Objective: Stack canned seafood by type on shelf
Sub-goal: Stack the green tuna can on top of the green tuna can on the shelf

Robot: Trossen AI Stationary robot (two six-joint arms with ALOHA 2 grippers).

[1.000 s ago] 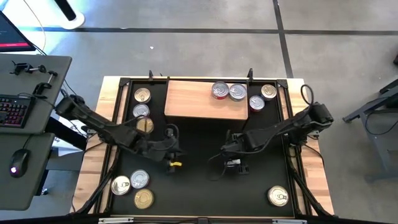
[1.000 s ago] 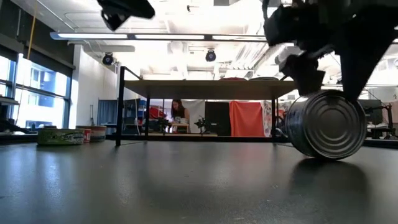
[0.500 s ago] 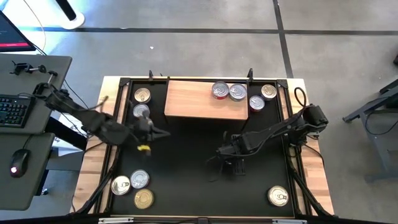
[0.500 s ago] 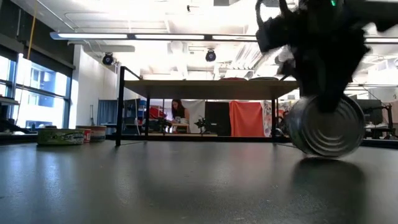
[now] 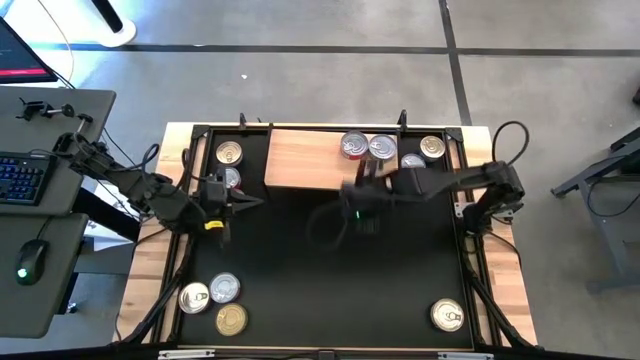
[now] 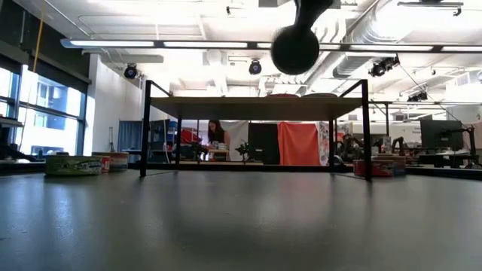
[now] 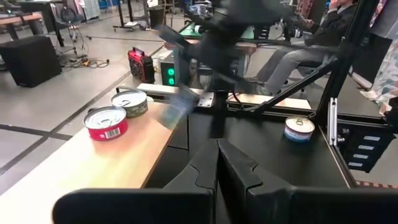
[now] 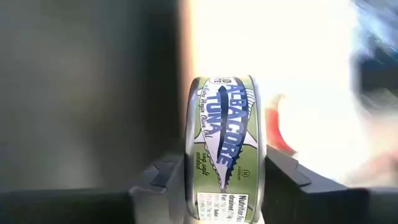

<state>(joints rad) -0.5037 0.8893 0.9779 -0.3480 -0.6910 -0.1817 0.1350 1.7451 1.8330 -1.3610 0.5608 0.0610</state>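
Black mat (image 5: 300, 270) covers the table; shelf (image 5: 305, 160) stands along its far edge, board top mostly bare on its left and middle. Two tins sit on the shelf's right end: a red-sided tin (image 5: 354, 146) and a silver-lidded one (image 5: 381, 147) touching it. Two more tins (image 5: 432, 148) rest on the mat just beyond the shelf's right end. Loose tins elsewhere: three at the far left by the left arm (image 5: 229, 153), a cluster of three near left (image 5: 222, 290), one near right (image 5: 447, 315).

Right gripper (image 5: 362, 205) hangs over the mat just in front of the shelf's right half. Wrist view: its fingers are clamped on a green-labelled tuna tin (image 8: 225, 173), held on edge, one pad on each flat face. In the low view the tin (image 6: 295, 49) hangs well above the level of the shelf board.

Left gripper (image 5: 238, 203) waits at the left of the mat, near the far-left tins; its fingers (image 7: 217, 168) are pressed together, nothing between them.

Step in hand (judgement): carrying one tuna tin towards the shelf. Most tins are not yet shelved.

Next move calls for: turning the tin flat, choosing a spot apart from the red-sided tin if types differ, and lowering it without nudging the pair already there.
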